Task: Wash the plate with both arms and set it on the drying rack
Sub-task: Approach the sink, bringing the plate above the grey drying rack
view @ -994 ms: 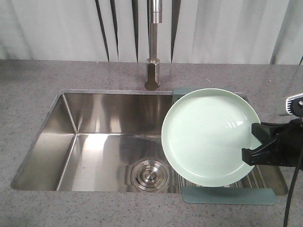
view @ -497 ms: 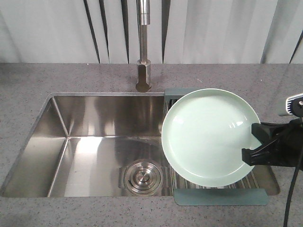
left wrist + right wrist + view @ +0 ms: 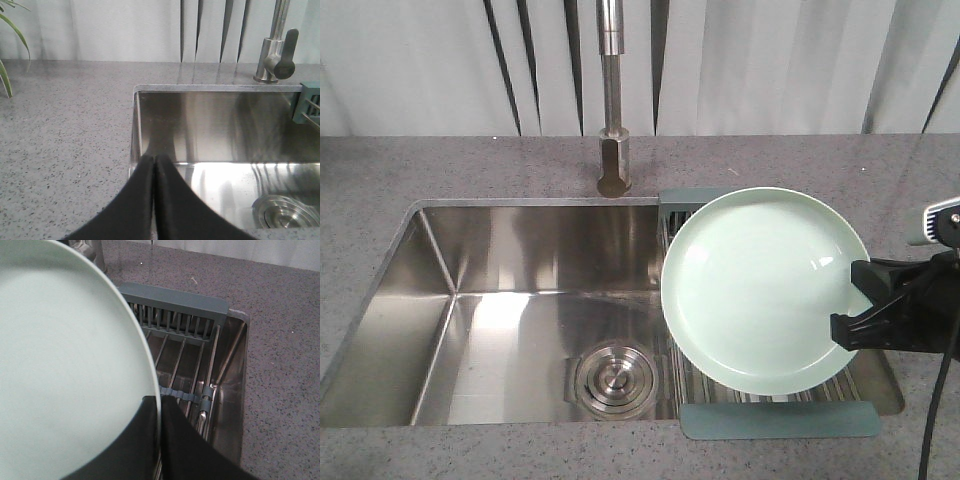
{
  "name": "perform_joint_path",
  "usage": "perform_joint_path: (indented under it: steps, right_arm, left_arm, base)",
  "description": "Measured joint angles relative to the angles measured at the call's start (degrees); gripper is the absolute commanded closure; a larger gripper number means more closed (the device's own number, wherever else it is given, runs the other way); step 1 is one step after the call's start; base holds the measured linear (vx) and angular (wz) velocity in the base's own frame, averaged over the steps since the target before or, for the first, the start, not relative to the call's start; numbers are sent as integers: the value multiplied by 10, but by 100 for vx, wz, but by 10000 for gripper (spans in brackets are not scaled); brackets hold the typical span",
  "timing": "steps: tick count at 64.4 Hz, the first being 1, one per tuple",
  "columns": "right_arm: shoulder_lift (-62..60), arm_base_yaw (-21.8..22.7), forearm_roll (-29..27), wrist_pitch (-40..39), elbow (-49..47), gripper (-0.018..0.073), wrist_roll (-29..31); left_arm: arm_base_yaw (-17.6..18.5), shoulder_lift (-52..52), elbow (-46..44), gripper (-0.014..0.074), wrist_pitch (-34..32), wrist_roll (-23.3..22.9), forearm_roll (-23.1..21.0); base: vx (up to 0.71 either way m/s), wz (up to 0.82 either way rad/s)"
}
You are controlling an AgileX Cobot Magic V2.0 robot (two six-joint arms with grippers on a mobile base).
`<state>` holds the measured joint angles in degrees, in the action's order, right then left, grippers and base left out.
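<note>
Sink (image 3: 520, 250) and faucet (image 3: 611, 100) shifted left; right fingers (image 3: 855, 328) pinch the plate (image 3: 760, 290).

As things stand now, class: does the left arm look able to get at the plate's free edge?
Probably yes. Only the open sink lies between the left gripper, shut near the sink's left rim, and the plate held up by the right gripper. Actual reach cannot be judged.

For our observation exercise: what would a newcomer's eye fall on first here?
The pale green plate, pinched by its edge in the right gripper above the drying rack. Then the steel sink, rack at its right end, left gripper shut and empty over its left rim.
</note>
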<state>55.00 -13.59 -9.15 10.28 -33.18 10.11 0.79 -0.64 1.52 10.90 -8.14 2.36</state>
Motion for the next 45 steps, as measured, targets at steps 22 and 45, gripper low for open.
perform_joint_path:
  steps: [22, 45]
  right_arm:
    - [0, 0, 0, 0, 0, 564, 0]
    - [0, 0, 0, 0, 0, 564, 0]
  left_arm:
    - [0, 0, 0, 593, 0, 0, 0]
    - [0, 0, 0, 593, 0, 0, 0]
  base:
    - [1, -1]
    - [1, -2]
